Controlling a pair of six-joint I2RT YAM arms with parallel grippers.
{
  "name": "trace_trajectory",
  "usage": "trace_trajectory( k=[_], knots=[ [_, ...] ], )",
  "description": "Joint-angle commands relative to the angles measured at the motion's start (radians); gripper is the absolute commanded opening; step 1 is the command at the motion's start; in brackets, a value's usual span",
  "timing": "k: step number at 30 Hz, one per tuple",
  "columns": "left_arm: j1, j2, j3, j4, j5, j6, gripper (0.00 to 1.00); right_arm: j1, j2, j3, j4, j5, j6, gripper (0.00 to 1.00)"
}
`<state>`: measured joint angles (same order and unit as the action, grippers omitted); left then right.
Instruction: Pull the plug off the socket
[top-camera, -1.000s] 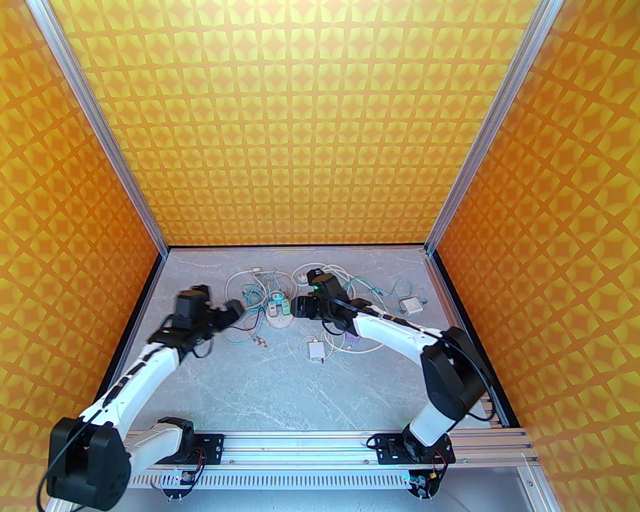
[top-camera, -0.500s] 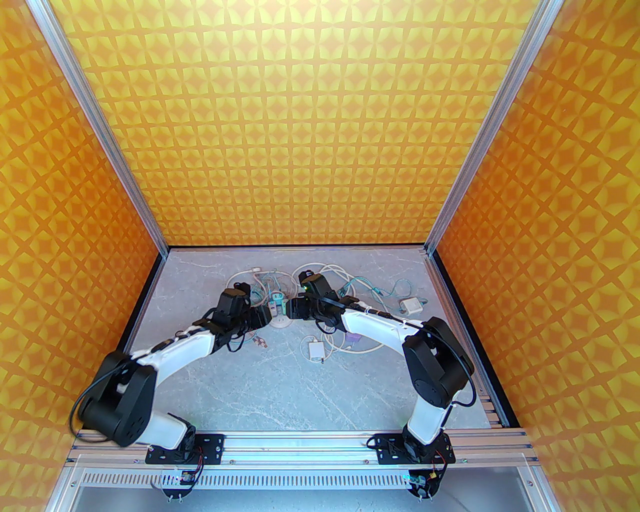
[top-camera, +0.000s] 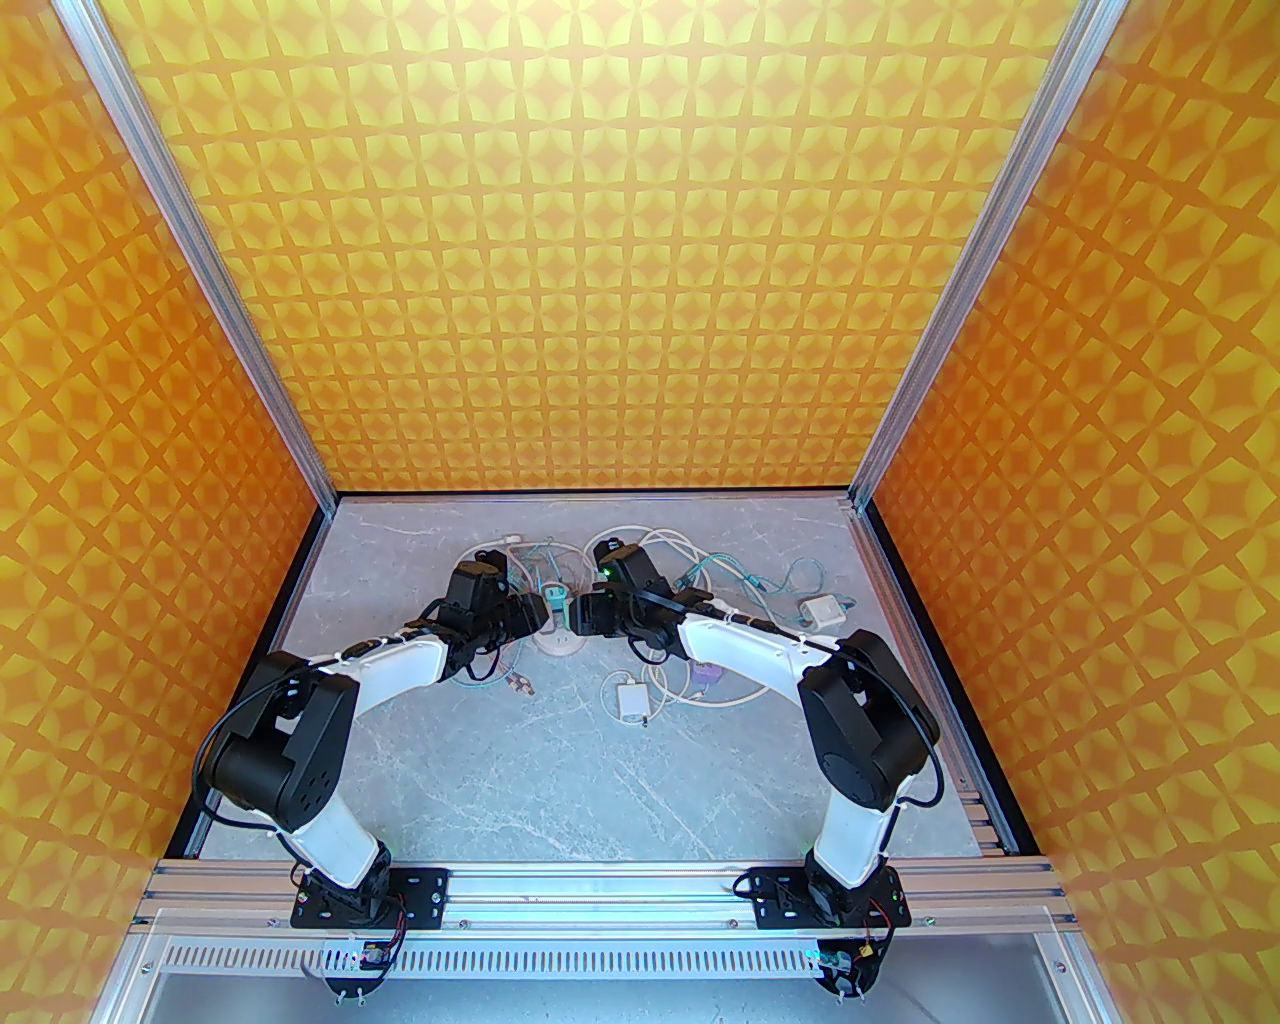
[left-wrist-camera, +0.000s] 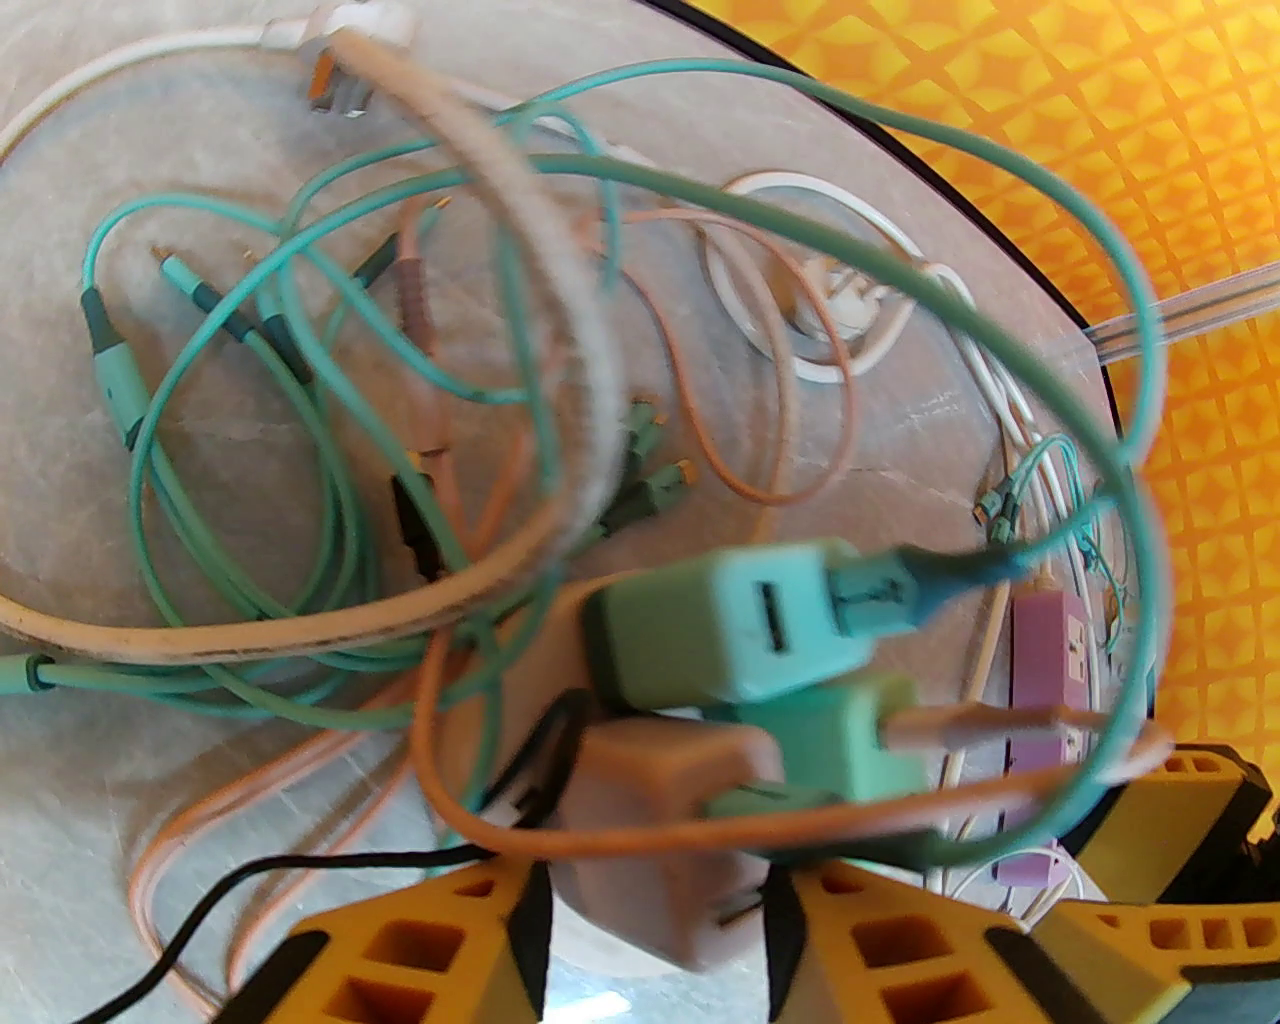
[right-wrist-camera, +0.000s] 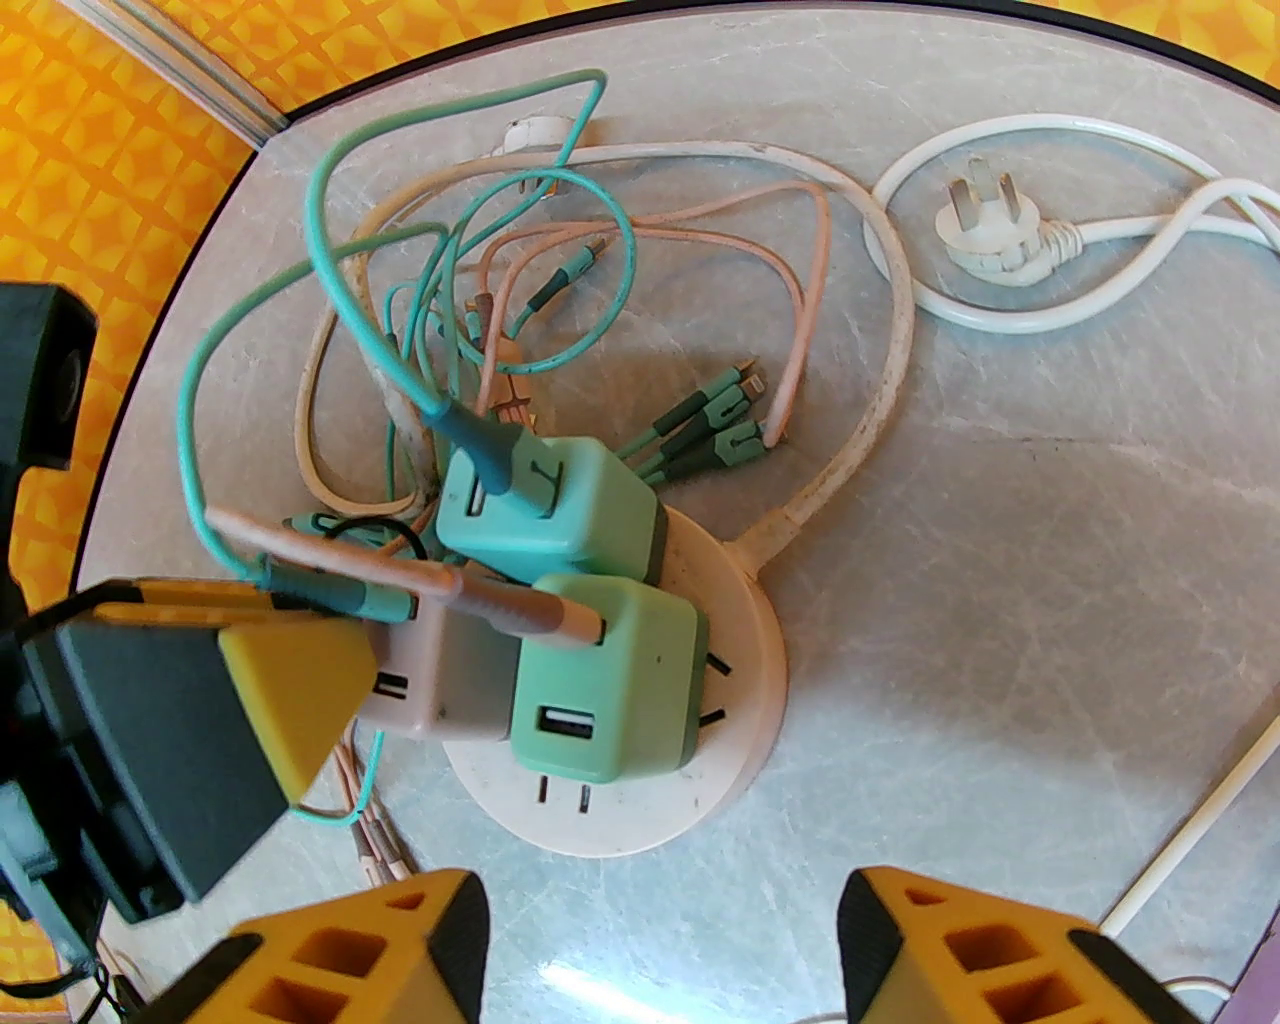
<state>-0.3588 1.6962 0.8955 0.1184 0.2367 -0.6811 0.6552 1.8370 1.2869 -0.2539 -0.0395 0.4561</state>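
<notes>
Plug (right-wrist-camera: 450, 690) — pale pink, boxy, cabled

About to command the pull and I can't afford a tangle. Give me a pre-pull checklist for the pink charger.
1. Left end effector closed on pink charger: ok.
2. Pink charger seated in round socket: ok.
3. Right end effector holding the socket down: not ok, open, gripping nothing.
4. Pull path free of cables: not ok, orange cable crosses the charger.
5. Green charger apart from pink charger: not ok, they touch.
</notes>
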Motion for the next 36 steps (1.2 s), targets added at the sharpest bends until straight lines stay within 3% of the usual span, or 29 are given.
trace_trajectory(
  k=[1, 20, 36],
  knots=[
    [0.009, 0.021, -0.023, 0.066, 0.045, -0.022, 0.40, 0.012, 0.039, 0.059, -0.032, 0.031, -0.037, 0.61],
    [0.008, 0.054, -0.079, 0.095, 0.058, -0.023, 0.39, 0.032, 0.173, 0.205, -0.129, 0.084, -0.079, 0.58],
    [0.009, 0.042, -0.073, 0.077, 0.058, -0.026, 0.39, 0.065, 0.290, 0.334, -0.244, 0.194, -0.086, 0.45]
  ],
)
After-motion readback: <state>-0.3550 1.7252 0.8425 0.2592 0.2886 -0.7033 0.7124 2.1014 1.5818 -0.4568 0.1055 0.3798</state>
